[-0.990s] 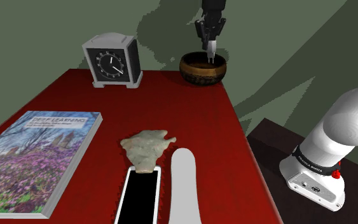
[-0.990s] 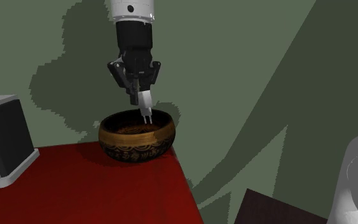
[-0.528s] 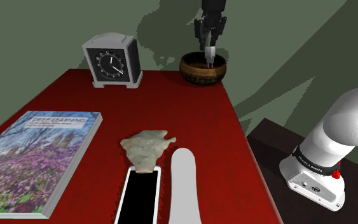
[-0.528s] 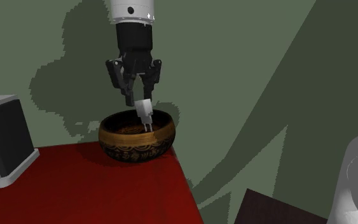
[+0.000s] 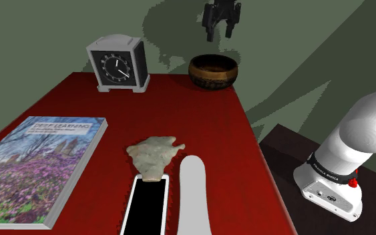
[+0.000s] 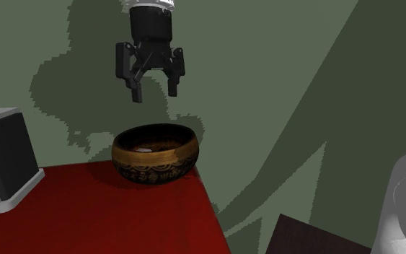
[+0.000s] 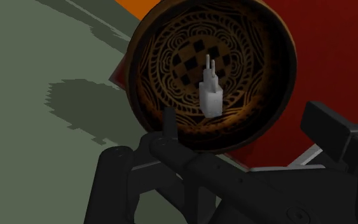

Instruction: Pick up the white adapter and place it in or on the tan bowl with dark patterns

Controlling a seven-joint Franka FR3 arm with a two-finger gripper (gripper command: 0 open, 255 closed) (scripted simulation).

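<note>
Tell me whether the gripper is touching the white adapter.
Apart. In the second exterior view the open gripper hangs above the bowl with green wall between; the wrist view shows the adapter lying inside the bowl.

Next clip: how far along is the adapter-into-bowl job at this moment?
Done: the white adapter lies inside the tan patterned bowl, resting on its bottom. In hand: nothing; the pincer hangs open above the bowl, apart from both bowl and adapter. Left: probably nothing beyond backing away, since the placement looks complete.
</note>
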